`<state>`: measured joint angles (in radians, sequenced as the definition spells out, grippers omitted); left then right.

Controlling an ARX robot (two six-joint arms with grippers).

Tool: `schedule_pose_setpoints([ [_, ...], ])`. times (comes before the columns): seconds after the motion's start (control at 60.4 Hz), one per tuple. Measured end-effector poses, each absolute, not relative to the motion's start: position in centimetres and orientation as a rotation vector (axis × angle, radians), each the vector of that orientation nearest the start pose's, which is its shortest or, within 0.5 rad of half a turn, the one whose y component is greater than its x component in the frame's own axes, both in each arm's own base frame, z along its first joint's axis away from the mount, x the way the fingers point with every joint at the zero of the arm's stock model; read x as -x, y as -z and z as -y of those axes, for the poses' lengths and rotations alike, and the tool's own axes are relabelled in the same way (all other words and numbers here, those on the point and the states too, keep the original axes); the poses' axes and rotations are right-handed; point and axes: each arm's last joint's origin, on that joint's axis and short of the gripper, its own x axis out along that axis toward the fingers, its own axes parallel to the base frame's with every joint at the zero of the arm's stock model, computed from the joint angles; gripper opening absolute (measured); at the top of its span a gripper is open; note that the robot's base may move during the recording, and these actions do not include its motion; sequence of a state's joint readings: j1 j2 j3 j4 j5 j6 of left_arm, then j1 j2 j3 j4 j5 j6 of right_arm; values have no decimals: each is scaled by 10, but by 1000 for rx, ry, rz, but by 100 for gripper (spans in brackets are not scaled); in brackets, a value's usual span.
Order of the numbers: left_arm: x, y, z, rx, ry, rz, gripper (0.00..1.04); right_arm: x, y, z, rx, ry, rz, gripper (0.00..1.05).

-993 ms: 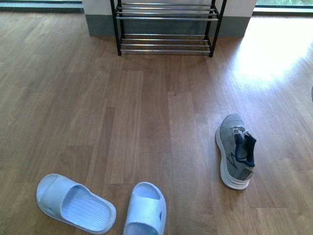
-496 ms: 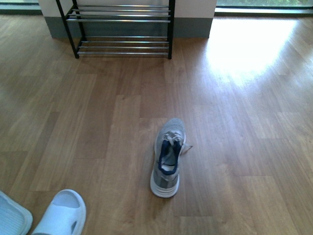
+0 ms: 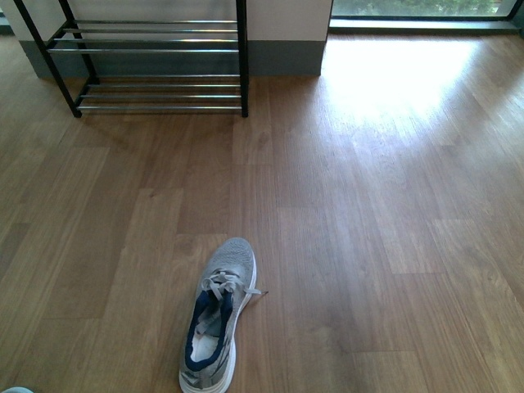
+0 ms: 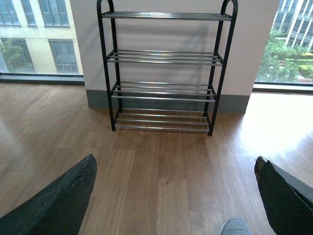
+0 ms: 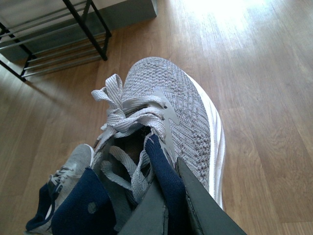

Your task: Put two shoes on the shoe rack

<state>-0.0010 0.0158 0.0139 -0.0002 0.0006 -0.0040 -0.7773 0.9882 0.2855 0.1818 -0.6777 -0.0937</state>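
A grey knit sneaker (image 5: pixel 181 112) with a white sole hangs above the floor, toe pointing toward the shoe rack (image 5: pixel 58 39). My right gripper (image 5: pixel 167 181) is shut on its navy collar. The second grey sneaker (image 3: pixel 219 315) lies on the floor, toe toward the rack (image 3: pixel 147 61); in the right wrist view this sneaker (image 5: pixel 63 181) lies below the held one. My left gripper (image 4: pixel 173 196) is open with only floor between its fingers (image 4: pixel 63 200). It faces the four-tier rack (image 4: pixel 164 68), whose shelves are bare. A grey toe (image 4: pixel 235 227) shows at that view's lower edge. Neither arm shows in the front view.
The floor is wood planks (image 3: pixel 368 205). The rack stands against a white wall with a grey skirting (image 3: pixel 282 57). A floor-level window (image 3: pixel 417 10) runs along the back right, with bright glare on the floor below it.
The front view has swung right: the rack has slid to the picture's left, the floor sneaker has moved left and lower, and the blue slides have left the frame.
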Motion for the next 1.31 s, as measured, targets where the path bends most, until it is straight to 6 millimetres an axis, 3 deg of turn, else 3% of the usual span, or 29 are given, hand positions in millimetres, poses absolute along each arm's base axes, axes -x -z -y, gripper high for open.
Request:
schedule_pose_setpoints([
  [0.116,-98,-167,0,4,0,-2,95,-140,-166,112,-254,80,-393,1],
  [0.199,-104,-169,6,51,-148,-289,95,-140,-166,113,-253,83,-394,1],
  [0.281,-142,-180,35,36,-103,-412,95,-140,-166,113,-254,82,-394,1],
  [0.381,-185,-171,67,14,-35,-482,95,-140,-166,113,-254,83,-394,1],
  [0.463,-219,-148,91,6,20,-582,95,-140,-166,113,-254,82,-394,1],
  [0.596,-252,-78,119,-94,67,-837,95,-140,-166,112,-254,80,-393,1],
  [0.711,-265,-24,130,-174,64,-993,95,-140,-166,113,-254,81,-393,1],
  [0.844,-273,25,133,-225,64,-1119,95,-140,-166,113,-254,82,-394,1],
  [1.009,-285,65,138,-249,91,-1205,95,-140,-166,113,-254,82,-393,1],
  [1.307,-307,102,150,-269,176,-1252,95,-140,-166,113,-254,82,-393,1],
])
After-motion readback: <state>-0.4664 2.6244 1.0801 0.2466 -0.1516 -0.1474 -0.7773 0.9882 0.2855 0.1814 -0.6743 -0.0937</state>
